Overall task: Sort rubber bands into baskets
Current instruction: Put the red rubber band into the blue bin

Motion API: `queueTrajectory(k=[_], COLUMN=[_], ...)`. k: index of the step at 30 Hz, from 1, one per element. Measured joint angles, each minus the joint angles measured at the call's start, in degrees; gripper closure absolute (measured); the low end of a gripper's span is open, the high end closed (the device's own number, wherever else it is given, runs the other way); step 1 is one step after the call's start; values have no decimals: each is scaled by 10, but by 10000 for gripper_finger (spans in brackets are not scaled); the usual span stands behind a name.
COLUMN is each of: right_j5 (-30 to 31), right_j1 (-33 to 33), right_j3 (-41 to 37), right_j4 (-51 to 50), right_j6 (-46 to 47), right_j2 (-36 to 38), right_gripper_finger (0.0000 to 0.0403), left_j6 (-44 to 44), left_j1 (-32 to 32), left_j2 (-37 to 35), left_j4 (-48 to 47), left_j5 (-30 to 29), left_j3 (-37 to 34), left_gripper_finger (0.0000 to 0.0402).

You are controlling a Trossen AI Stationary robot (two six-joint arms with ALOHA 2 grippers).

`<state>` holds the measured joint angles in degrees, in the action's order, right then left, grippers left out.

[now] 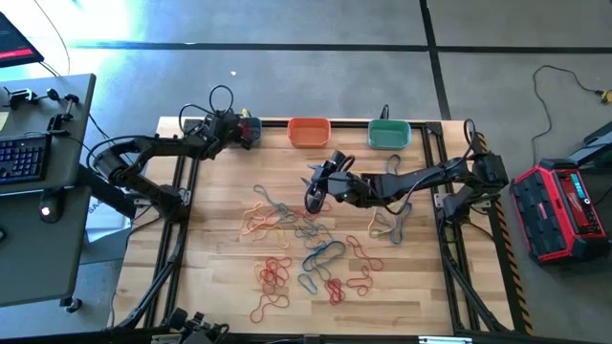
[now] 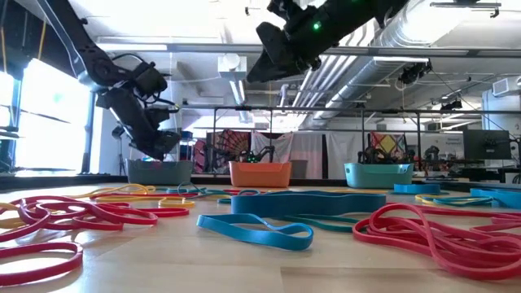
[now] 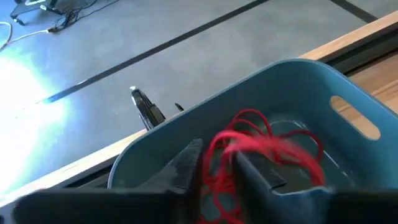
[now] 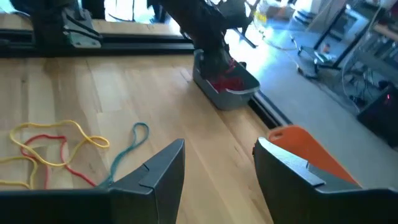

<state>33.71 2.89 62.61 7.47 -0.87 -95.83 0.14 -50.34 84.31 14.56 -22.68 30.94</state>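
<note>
Left gripper (image 3: 214, 171) over the grey-blue basket (image 3: 348, 81) – fingers parted, red rubber bands (image 3: 261, 146) between them; right gripper (image 4: 217, 165) part open, empty, just short of the orange basket (image 4: 311, 152)

No text, label, brand, number or sign can be read in any of the four views. Pale markings are seen on the front of the red and black case (image 1: 559, 210) standing on the floor to the right of the table, but they cannot be made out. The keys of the dark keyboard (image 1: 23, 158) on the grey desk at the left are too small for their characters to be told.
</note>
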Motion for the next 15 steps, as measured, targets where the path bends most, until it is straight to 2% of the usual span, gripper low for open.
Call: queueTrajectory(k=[8, 12, 15], right_j5=[-19, -44, -113], right_j1=[-26, -33, -29], right_j3=[0, 0, 0], right_j4=[-46, -68, -112], right_j6=[61, 73, 49], right_j2=[0, 0, 3], right_gripper_finger=[222, 222, 222], left_j6=[14, 14, 20], left_j1=[1, 1, 6], left_j2=[-45, -85, -122], left_j4=[-40, -78, -104], left_j5=[40, 68, 135], left_j3=[0, 0, 0], left_gripper_finger=[237, 225, 227])
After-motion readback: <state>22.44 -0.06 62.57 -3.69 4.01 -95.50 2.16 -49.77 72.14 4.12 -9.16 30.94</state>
